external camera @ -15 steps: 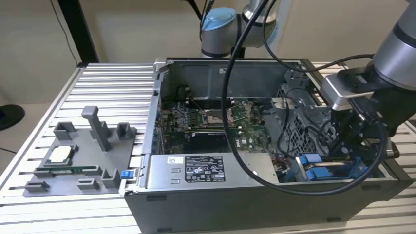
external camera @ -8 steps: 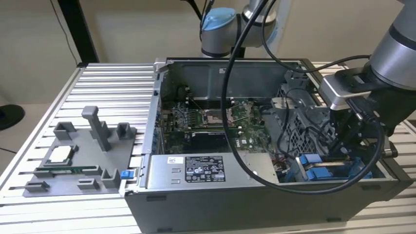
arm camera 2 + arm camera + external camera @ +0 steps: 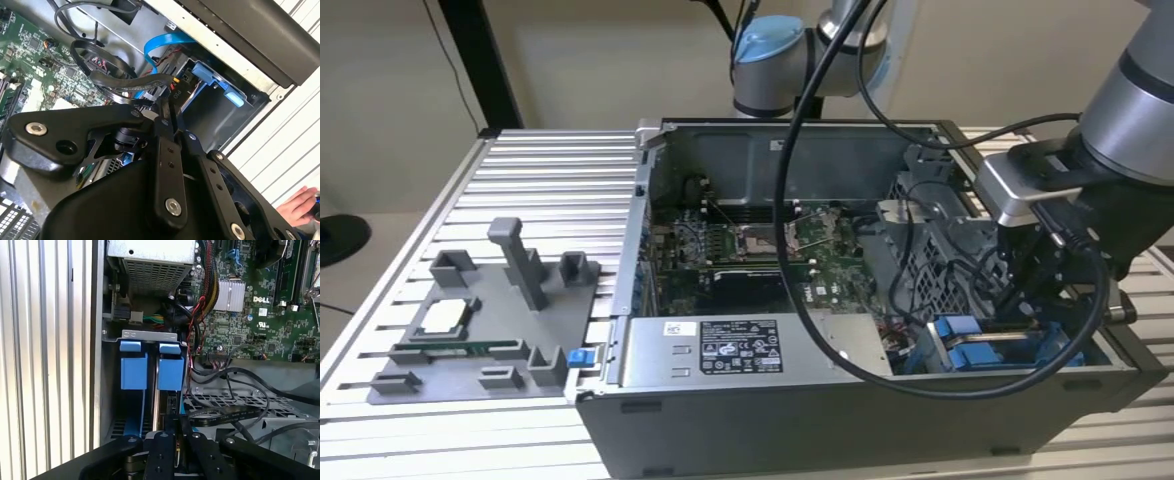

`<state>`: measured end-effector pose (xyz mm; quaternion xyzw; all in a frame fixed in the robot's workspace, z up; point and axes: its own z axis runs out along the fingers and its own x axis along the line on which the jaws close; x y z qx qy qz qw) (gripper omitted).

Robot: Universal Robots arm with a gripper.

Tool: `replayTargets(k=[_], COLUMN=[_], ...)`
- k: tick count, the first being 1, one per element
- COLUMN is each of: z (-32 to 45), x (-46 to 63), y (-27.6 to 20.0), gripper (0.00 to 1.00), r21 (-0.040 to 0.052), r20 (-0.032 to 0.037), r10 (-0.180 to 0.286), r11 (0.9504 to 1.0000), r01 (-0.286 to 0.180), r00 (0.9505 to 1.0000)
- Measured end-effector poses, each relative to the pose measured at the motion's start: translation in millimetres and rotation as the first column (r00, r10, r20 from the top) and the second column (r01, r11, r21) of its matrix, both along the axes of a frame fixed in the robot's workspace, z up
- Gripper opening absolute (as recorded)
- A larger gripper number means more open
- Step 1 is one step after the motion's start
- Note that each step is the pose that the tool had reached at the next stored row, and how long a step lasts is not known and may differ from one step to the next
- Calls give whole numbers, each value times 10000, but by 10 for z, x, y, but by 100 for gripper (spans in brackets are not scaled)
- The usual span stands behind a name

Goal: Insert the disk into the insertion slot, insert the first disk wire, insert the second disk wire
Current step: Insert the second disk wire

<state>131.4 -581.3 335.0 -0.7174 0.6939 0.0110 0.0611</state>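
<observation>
The insertion slot (image 3: 150, 335) is the grey bay at the case's front corner, and two blue carrier frames stand side by side in it (image 3: 170, 372). The disk's silver metal barely shows between them (image 3: 156, 410). In both wrist views my gripper (image 3: 170, 109) (image 3: 172, 426) is shut on a black wire connector (image 3: 176, 93), held right at the carrier's open end. A flat black cable (image 3: 135, 82) trails from the connector. A blue flat wire (image 3: 160, 45) loops nearby. In the exterior view the gripper (image 3: 1027, 305) reaches down into the bay beside the blue carriers (image 3: 961, 335).
The motherboard (image 3: 260, 305) and bundled cables (image 3: 210, 285) lie beside the bay. The labelled power-supply box (image 3: 720, 350) sits at the case's front. A grey fixture with parts (image 3: 480, 320) rests on the slatted table at the exterior view's left. A person's hand (image 3: 300, 205) is close by.
</observation>
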Motion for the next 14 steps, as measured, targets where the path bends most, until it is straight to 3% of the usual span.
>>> replayTargets(k=[14], z=[99], x=[-7], y=[-6], gripper=[0], r21=[38], r20=[1], r10=[0], r11=[10000], r01=[0], r00=[10000])
